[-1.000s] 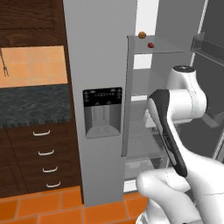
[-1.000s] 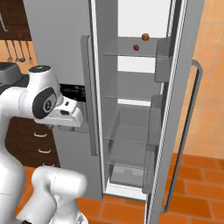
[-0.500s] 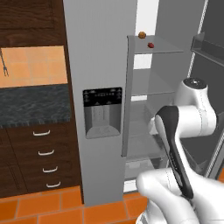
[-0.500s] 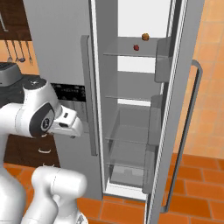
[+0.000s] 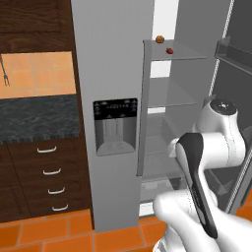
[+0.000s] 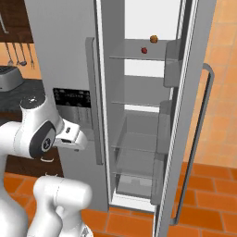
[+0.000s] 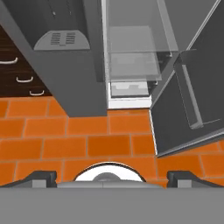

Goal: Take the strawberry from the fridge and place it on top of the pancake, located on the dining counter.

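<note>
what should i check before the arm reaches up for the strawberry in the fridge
1. Right door open: ok. The fridge has its right door swung wide.
2. Berry in sight: ok. The strawberry sits on the top shelf.
3. Right item picked out: ok. The orange-brown ball lies apart from the berry, further back.
4. Pincer ready: ok. The pincer is open and holds nothing.
5. Pincer aimed at the berry: not ok. It points down at the floor by the fridge's foot.
6. Arm lined up with the opening: cannot tell.
</note>
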